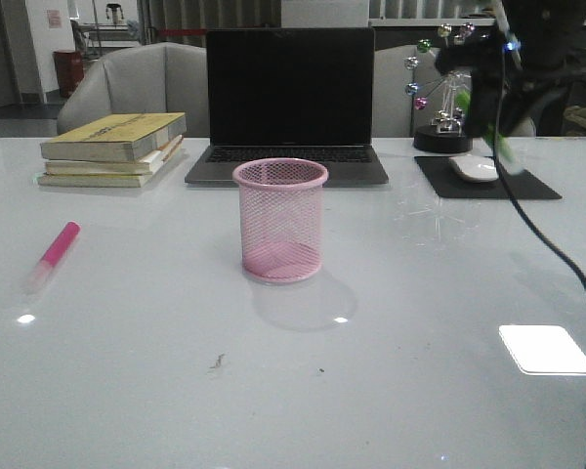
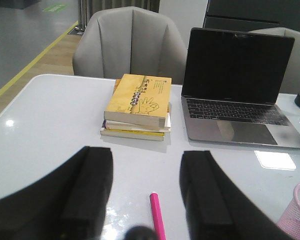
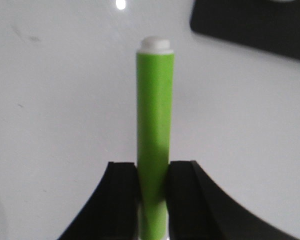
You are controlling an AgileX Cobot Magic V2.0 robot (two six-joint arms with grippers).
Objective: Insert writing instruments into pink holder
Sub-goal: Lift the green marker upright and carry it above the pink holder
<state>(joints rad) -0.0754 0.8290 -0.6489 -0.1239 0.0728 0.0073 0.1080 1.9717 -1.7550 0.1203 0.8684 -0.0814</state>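
We hold the bright green highlighter marker (image 3: 155,135) clamped in our right gripper (image 3: 153,192), well right of the round pink wire-mesh holder (image 1: 280,221), while our left gripper (image 2: 146,200), jaws apart, is held high, well short of the magenta-pink marker (image 2: 157,216).

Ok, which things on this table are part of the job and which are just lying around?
Job:
- pink holder
- pink marker, on the table
- green marker, in the right gripper

Lying about:
- books
- laptop
- mouse on its pad
- ball ornament

Pink mesh holder (image 1: 280,220), magenta marker (image 1: 56,248), green marker (image 3: 154,135)
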